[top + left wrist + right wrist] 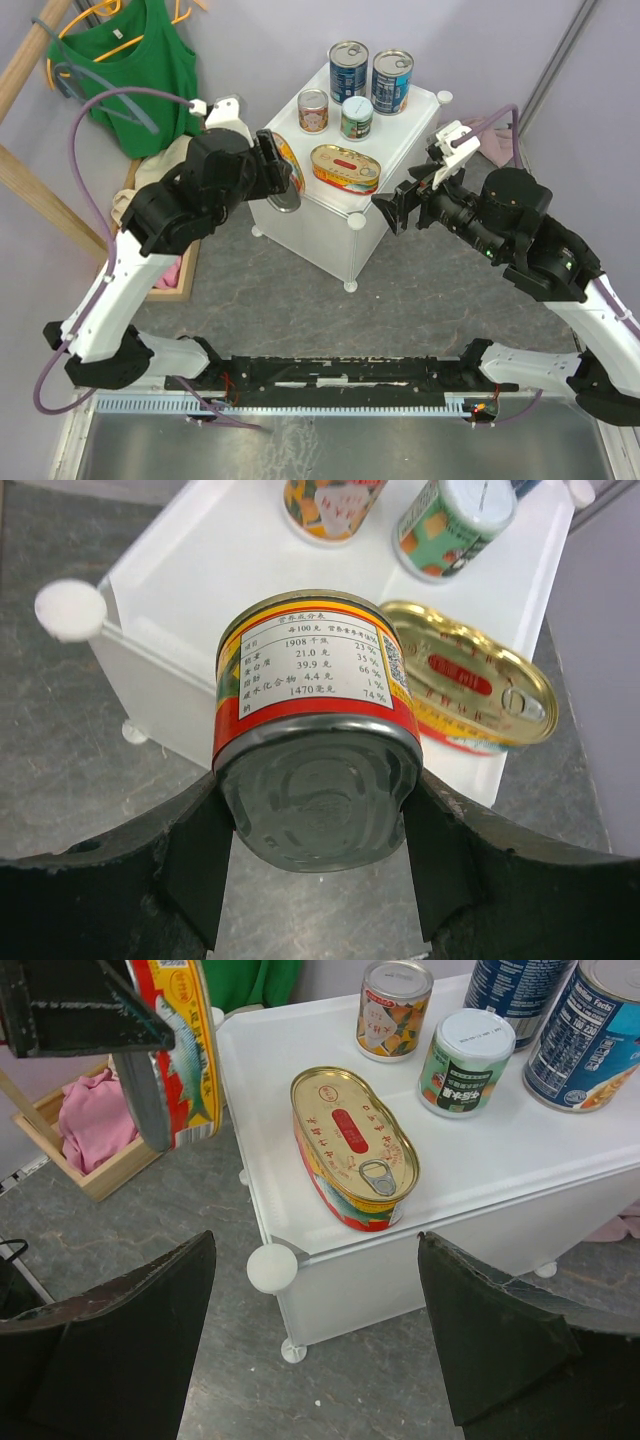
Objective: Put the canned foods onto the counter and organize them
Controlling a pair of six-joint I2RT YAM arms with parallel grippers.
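- White cabinet point(320, 235): stands on the grey floor between the two arms, with round white knobs at its corners. Its top surface point(408, 135) carries five of the six cans.
- Wooden rack point(25, 65): at the far left, with a green top point(140, 70) hanging from it.
- Wooden box point(100, 1170): on the floor to the left of the cabinet. It holds pink cloth point(85, 1115).
- Left hand point(318, 820): pinching the sixth can between both fingers, one on each side.
- Right hand point(315, 1260): fingers spread wide with nothing between them. It faces the cabinet's near corner and is apart from it.
- Two tall blue cans point(348, 68) point(391, 82): upright, side by side at the far edge of the surface, lids sealed.
- Held oval tin point(315, 710): red and yellow, turned on edge, with a dull silvery end toward the wrist camera and a printed white table on its upper side. It is raised beside the left edge of the surface and does not rest on it.
- Flat oval tin point(345, 168): lies near the front of the surface, gold lid and ring pull facing up, unopened.
- Orange-red small can point(313, 110) and green-white small can point(357, 117): upright, side by side between the blue cans and the flat tin, both closed.
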